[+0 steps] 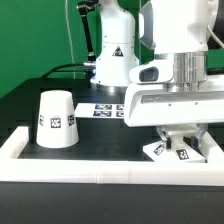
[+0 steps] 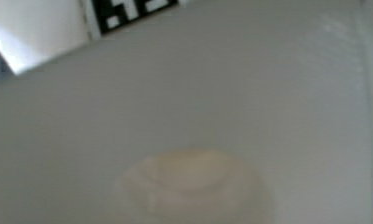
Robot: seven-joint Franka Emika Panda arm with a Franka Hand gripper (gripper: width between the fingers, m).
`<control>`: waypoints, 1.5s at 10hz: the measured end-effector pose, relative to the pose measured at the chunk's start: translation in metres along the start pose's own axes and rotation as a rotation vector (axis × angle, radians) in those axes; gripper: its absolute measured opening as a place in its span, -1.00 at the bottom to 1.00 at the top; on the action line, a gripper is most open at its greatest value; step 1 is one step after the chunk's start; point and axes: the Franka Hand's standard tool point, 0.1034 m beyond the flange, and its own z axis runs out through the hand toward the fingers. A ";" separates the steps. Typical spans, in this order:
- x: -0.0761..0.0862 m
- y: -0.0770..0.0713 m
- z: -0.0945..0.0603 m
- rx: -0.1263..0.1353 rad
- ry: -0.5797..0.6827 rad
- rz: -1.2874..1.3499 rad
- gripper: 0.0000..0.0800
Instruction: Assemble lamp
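Note:
The white cup-shaped shade (image 1: 57, 118) stands mouth down on the black table at the exterior view's left, its tag facing the camera. The flat white base (image 1: 176, 151) lies near the front wall at the exterior view's right, two tags showing. My gripper (image 1: 180, 138) reaches straight down onto the base and its fingers are visible against it. In the wrist view a blurred white surface (image 2: 201, 120) fills the picture, with one tag (image 2: 137, 10) at its edge and a faint round mark (image 2: 192, 182). No fingers show there. The bulb sits on the base between my fingers.
A low white wall (image 1: 100, 172) runs along the table's front and left edges. The marker board (image 1: 105, 108) lies flat behind the middle of the table. The arm's white pedestal (image 1: 115, 55) stands at the back, with cables beside it.

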 end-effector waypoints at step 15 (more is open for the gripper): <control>-0.024 0.002 -0.027 -0.004 0.006 -0.184 0.75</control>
